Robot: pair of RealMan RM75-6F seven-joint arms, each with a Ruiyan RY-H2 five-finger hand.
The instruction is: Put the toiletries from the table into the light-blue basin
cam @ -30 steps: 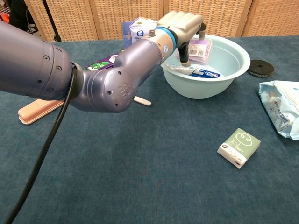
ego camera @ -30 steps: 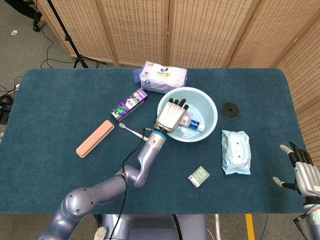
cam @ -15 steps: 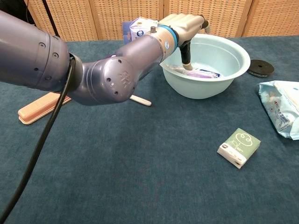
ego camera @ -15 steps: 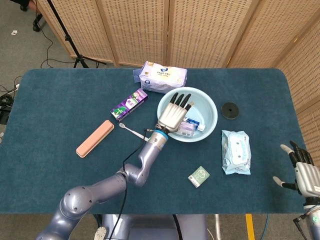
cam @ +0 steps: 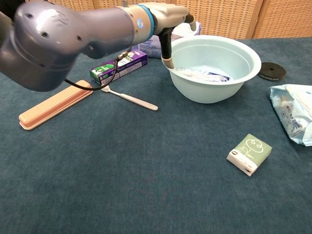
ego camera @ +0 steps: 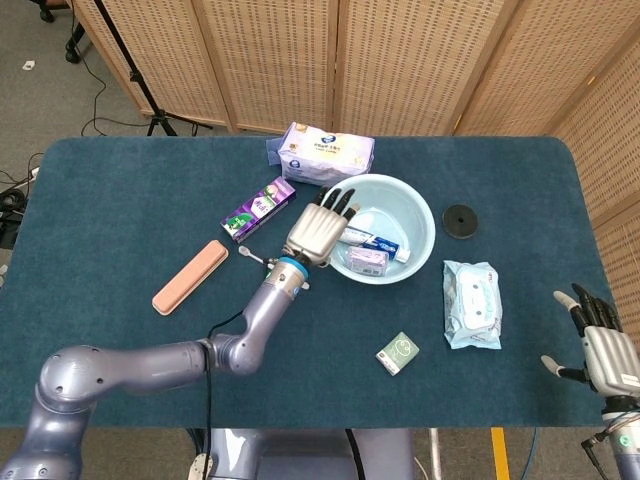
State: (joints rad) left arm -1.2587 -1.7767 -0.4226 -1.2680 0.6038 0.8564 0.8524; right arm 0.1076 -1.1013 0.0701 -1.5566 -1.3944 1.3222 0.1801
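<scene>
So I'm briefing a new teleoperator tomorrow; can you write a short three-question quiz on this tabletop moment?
1. True or false: the toothbrush already lies in the light-blue basin.
2. Which lies nearest the right hand? A) pink case B) wipes pack C) tissue pack
3. Fill in: the left hand is over the basin's ____ rim and holds nothing.

Key: 1 false, it lies on the table. 2 B. 3 left, as the head view shows it.
</scene>
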